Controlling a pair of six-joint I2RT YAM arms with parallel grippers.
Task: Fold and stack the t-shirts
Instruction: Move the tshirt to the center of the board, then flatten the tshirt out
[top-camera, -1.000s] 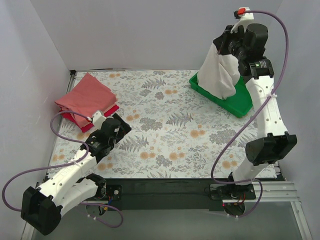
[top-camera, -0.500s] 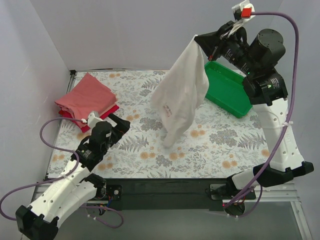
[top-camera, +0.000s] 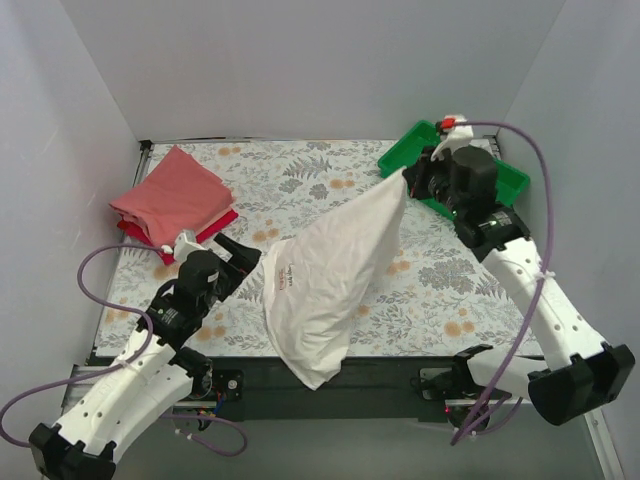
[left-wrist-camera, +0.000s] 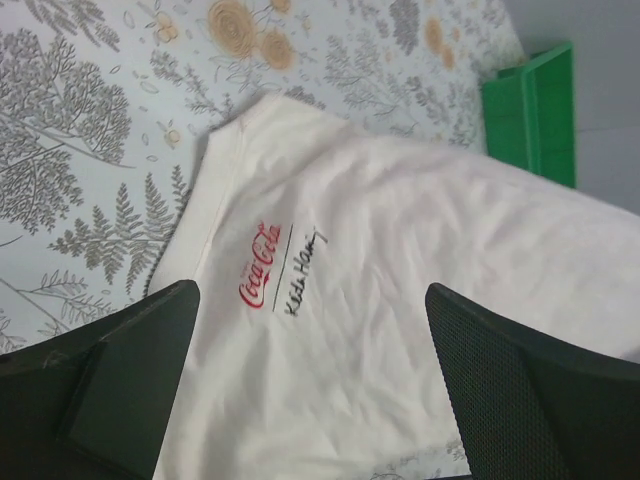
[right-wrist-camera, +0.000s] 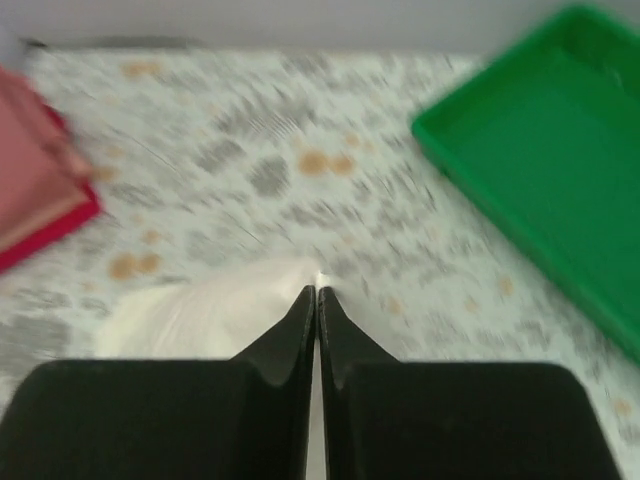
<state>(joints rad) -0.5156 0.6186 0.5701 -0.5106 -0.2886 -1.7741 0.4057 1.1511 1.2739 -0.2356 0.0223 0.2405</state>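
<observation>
Grey-and-orange floral table (top-camera: 320, 190), pale walls (top-camera: 330, 70) around, carries a cream t-shirt (top-camera: 320, 290).

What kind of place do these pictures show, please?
Probably a robot test cell, not a home: plain white walls box in a floral-covered table, with left arm and right arm bolted at its edge.

Bright, even light; right-wrist view blurred

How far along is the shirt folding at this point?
Done: a pink shirt lies folded on a red shirt at the far left. In hand: the right gripper pinches a corner of the white shirt, draped unfolded across the table; the left gripper is open above it. Left: folding and stacking it.
</observation>
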